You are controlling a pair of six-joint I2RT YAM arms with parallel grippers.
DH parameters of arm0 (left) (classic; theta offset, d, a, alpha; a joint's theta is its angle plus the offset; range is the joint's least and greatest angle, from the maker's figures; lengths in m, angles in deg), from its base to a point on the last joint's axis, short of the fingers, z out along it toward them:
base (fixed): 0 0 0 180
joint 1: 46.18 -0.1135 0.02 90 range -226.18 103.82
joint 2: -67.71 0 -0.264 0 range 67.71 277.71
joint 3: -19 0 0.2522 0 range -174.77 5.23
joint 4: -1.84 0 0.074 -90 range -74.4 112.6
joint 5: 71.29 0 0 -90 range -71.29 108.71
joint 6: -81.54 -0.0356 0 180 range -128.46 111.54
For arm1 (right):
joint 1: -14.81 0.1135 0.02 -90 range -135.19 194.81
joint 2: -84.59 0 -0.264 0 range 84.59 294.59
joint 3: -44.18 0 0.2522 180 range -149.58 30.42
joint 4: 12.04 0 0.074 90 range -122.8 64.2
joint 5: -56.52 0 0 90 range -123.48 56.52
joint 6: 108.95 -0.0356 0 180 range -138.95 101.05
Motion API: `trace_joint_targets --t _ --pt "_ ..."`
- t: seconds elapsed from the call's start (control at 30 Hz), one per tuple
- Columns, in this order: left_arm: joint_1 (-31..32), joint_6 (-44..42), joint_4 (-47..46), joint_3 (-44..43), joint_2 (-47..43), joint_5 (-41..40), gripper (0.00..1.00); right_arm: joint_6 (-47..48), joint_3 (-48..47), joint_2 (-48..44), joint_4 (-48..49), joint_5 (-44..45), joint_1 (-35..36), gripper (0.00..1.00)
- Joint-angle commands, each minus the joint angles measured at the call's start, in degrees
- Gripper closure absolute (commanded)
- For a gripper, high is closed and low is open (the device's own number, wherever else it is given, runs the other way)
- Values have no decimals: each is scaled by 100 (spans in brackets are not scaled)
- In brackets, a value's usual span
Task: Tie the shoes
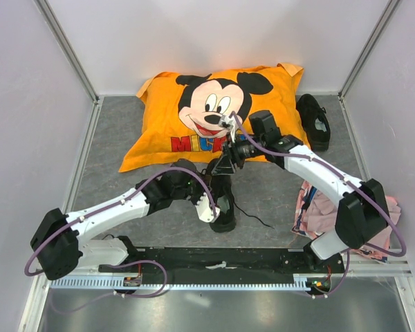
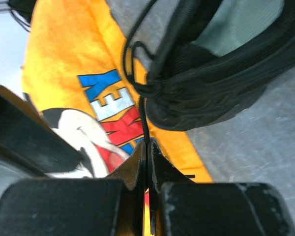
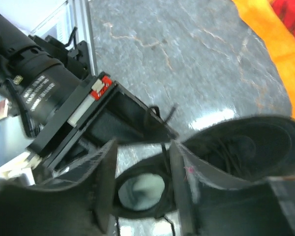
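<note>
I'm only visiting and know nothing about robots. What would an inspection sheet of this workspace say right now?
Surface: grey marbled tabletop.
Job's things: black sneaker mid-table, laces loose; second black sneaker at the back right.
Clutter: orange Mickey Mouse pillow at the back; pink cloth near the right arm's base.
Tools: left tool shut on a lace; right tool open over the mid-table sneaker.
Cables: purple cables run along both arms.
Surroundings: pale walls on three sides.
</note>
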Motion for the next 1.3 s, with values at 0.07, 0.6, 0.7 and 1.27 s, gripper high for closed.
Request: trace_joint_targets --t 0.07,0.6,0.7,1.27 --pt "-67 920 -437 198 -118 426 98 659 456 -924 -530 29 -785 39" --pt "-348 2546 -376 -13 75 971 98 590 2232 -1357 172 108 -699 39" --pt "-384 2757 -367 -40 110 997 98 450 2311 -1234 418 143 -567 39" --pt "-725 4409 -25 -75 -56 716 98 158 2347 -1338 612 617 -382 100"
